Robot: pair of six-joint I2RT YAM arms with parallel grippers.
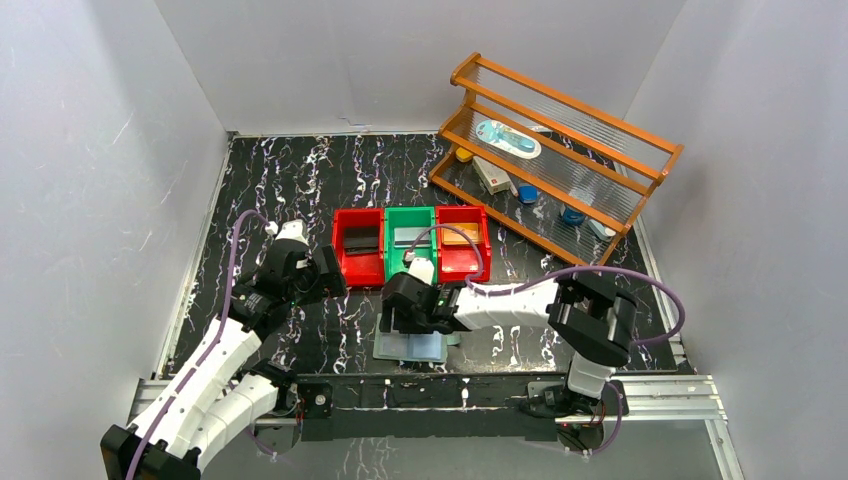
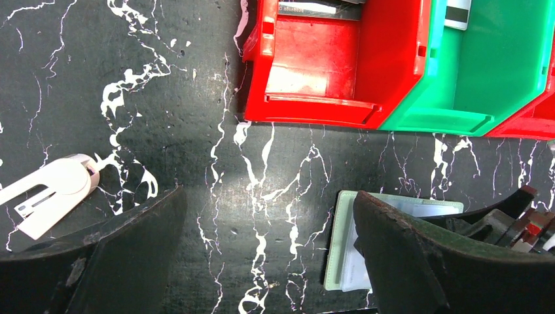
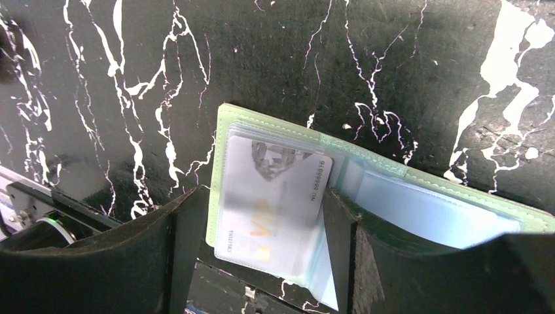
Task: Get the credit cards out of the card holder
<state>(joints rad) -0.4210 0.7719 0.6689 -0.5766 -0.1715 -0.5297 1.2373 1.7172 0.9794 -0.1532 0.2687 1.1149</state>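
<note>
Table (image 1: 280, 180): black with white veining. At the far left of the left wrist view, a white clip (image 2: 49, 196) lies flat on the table, just outside the gripper's left finger. Left gripper (image 2: 267, 196): jaws spread wide with only bare table between them. It hovers near the front of the left red bin (image 1: 358, 214) and does not touch it. Three bins stand side by side and touching: left red bin, green bin (image 1: 411, 212), right red bin (image 1: 462, 211). Cards lie in them: dark cards (image 1: 361, 240) in the left red bin, grey card (image 1: 410, 237) in the green bin, tan card (image 1: 460, 236) in the right red bin. Holder (image 3: 425, 209): on the table near its front edge, in front of the green bin and apart from it. It lies opened out, green cover down and pale blue sleeves up. A sleeved card (image 3: 271, 203), pale grey with gold lettering, sits inside a sleeve on the leaf at the left of the right wrist view. Right gripper (image 3: 265, 193): directly over the holder, jaws set apart. One finger is at the outer edge of that leaf and the other at the fold, each close against its side. Cannot tell whether they press on the leaf. The right arm reaches leftward from its base along the table front. Far right, at the rear: a wooden rack (image 1: 560, 120) with small items on its shelves, well apart from the bins.
</note>
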